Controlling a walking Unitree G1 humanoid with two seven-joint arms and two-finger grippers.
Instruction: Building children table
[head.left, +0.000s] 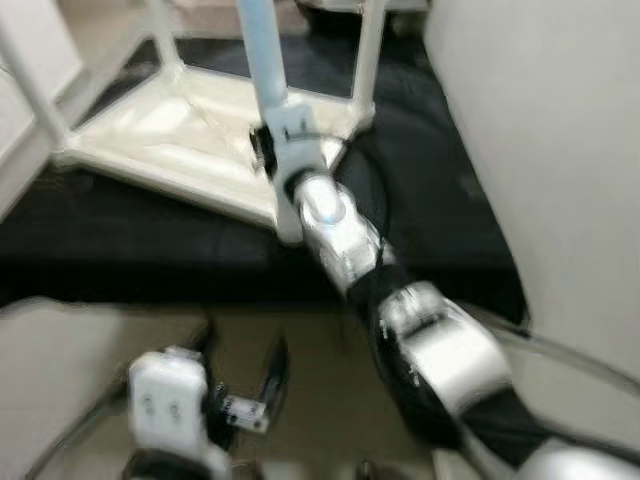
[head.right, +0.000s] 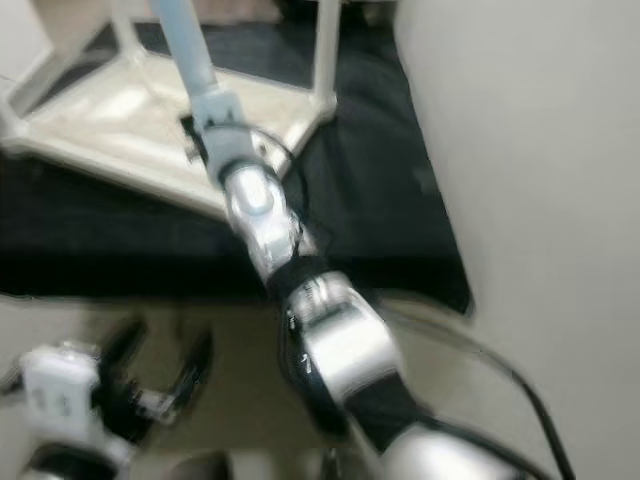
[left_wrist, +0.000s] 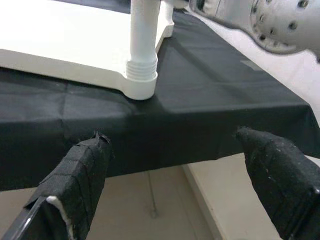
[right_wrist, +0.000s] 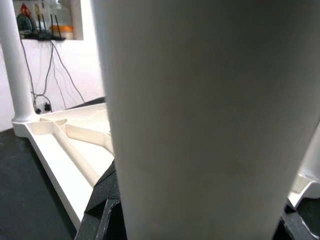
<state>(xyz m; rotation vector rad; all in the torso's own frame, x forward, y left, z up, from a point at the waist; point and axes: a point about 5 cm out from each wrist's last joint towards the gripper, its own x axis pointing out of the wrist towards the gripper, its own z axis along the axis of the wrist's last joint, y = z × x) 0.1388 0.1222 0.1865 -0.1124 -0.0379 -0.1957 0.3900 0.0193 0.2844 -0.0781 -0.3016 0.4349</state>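
- Right pincer (head.left: 272, 140) is wrapped around a white table leg (head.left: 262, 50), which stands in the near corner socket of the upturned white tabletop (head.left: 170, 140).
- That tabletop lies on the black cloth (head.left: 130, 250), near its front edge.
- My left pincer (left_wrist: 175, 165) hangs wide and idle, in front of the cloth's front edge.
- Risk, as I judge it: pushing off-axis could cock the leg in its socket or slide the tabletop across the cloth.

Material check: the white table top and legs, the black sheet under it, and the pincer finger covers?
Table top and leg: looks like moulded plastic, glossy off-white; ribbed underside, stepped collar at the leg socket. Black sheet: woven cloth, matte; it creases and drapes over an edge. Left pincer fingers: apparently wrapped in black fabric tape or foam; fuzzy, with seams showing.
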